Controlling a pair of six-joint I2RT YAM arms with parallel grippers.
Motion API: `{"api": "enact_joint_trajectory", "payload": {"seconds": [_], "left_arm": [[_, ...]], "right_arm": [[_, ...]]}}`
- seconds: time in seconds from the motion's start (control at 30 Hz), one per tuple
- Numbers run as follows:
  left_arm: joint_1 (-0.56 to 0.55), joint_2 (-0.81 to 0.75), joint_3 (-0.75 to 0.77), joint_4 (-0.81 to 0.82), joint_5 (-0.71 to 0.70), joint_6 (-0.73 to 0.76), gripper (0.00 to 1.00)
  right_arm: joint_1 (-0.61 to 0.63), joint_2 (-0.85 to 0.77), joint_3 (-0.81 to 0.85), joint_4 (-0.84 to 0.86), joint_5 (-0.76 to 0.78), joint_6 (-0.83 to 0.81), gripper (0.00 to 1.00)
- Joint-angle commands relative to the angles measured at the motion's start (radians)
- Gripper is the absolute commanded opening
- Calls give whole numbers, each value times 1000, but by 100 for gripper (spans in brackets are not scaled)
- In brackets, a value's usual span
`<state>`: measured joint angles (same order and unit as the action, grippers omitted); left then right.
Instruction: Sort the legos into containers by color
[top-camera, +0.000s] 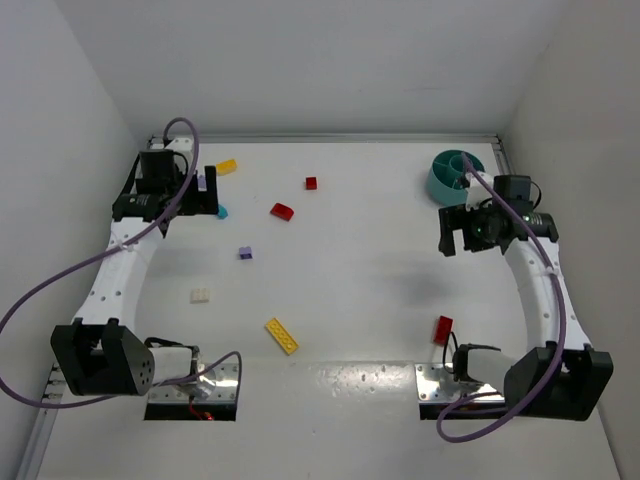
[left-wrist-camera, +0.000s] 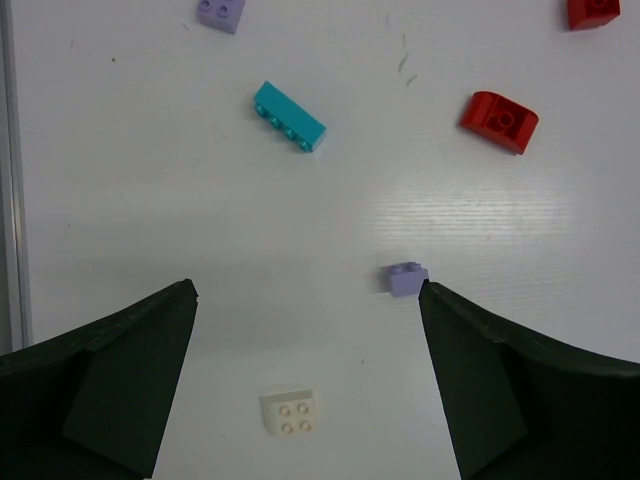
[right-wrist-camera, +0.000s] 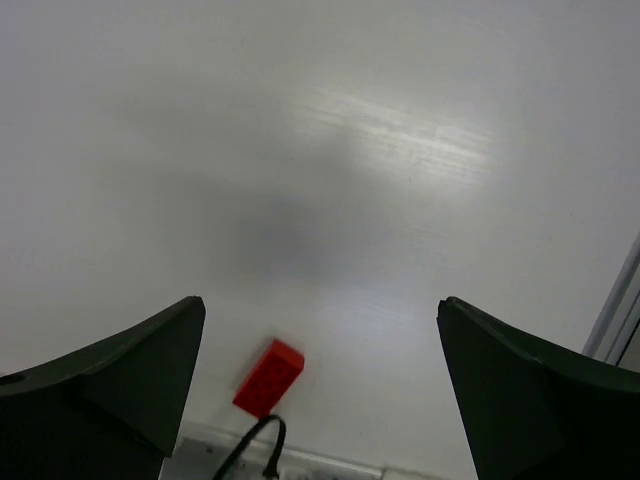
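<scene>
Legos lie scattered on the white table: a yellow plate (top-camera: 281, 335), a cream brick (top-camera: 201, 295), a small purple brick (top-camera: 245, 253), a cyan brick (top-camera: 222, 212), red bricks (top-camera: 282, 211) (top-camera: 311, 183) and a yellow brick (top-camera: 227, 166). Another red brick (top-camera: 442, 328) lies by the right arm's base. The teal divided dish (top-camera: 457, 175) stands at the far right. My left gripper (top-camera: 210, 190) hangs open above the table, with the cream brick (left-wrist-camera: 289, 412) below and the purple brick (left-wrist-camera: 406, 278) by its right finger. My right gripper (top-camera: 455, 232) is open near the dish, holding nothing; the red brick (right-wrist-camera: 269, 377) lies below it.
White walls close in the table on the left, back and right. A second purple brick (left-wrist-camera: 221, 12) lies beyond the cyan brick (left-wrist-camera: 289, 117). A black cable (right-wrist-camera: 250, 450) and a metal base plate (top-camera: 445, 385) sit at the near edge by the right arm.
</scene>
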<state>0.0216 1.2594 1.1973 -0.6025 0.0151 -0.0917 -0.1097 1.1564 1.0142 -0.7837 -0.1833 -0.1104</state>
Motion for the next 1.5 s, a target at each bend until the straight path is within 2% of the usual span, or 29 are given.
{"api": "enact_joint_trajectory", "payload": {"seconds": [0.0,0.1,0.13,0.17,0.2,0.23,0.3,0.43,0.67,0.8,0.87,0.93,1.03,1.07,1.2,1.4,1.43,1.47], "left_arm": [[5,-43,-33,24,14,32,100],[15,-43,-45,24,26,53,100],[15,-43,-56,24,26,53,100],[24,-43,-56,24,42,64,100],[24,-43,-67,24,51,76,100],[34,-43,-67,24,66,76,100],[34,-43,-67,24,83,99,100],[54,-52,-76,24,132,132,100],[63,-61,-94,13,155,193,100],[72,-61,-105,13,180,214,100],[72,-74,-105,-8,232,277,100],[58,-92,-105,-8,327,311,100],[-12,-144,-116,-8,425,357,100],[-70,-144,-128,-8,425,368,100],[-138,-135,-128,3,395,368,100],[-183,-101,-128,72,332,275,100],[-183,-92,-128,81,303,261,100],[-183,-92,-128,95,290,248,100]], "right_arm": [[-5,34,78,-248,-7,-136,100],[-5,72,103,-467,-93,-340,99],[-5,72,74,-503,-93,-467,99],[-5,48,54,-529,-103,-526,97],[-5,-4,2,-541,-104,-626,97],[8,-35,-26,-542,-104,-627,96],[8,-90,-72,-569,-129,-756,95],[8,-124,-158,-624,-186,-1002,95],[39,-159,-262,-624,-187,-1222,99],[57,-139,-319,-585,-98,-1255,99],[58,-97,-307,-556,-88,-1243,99],[48,-58,-273,-534,-119,-1177,99],[35,25,-148,-503,-250,-1039,99],[35,58,-128,-518,-277,-1025,99],[51,43,-132,-505,-308,-1025,99],[70,58,-199,-418,-222,-956,99],[83,40,-241,-381,-175,-890,99],[93,5,-261,-318,-145,-859,95]]}}
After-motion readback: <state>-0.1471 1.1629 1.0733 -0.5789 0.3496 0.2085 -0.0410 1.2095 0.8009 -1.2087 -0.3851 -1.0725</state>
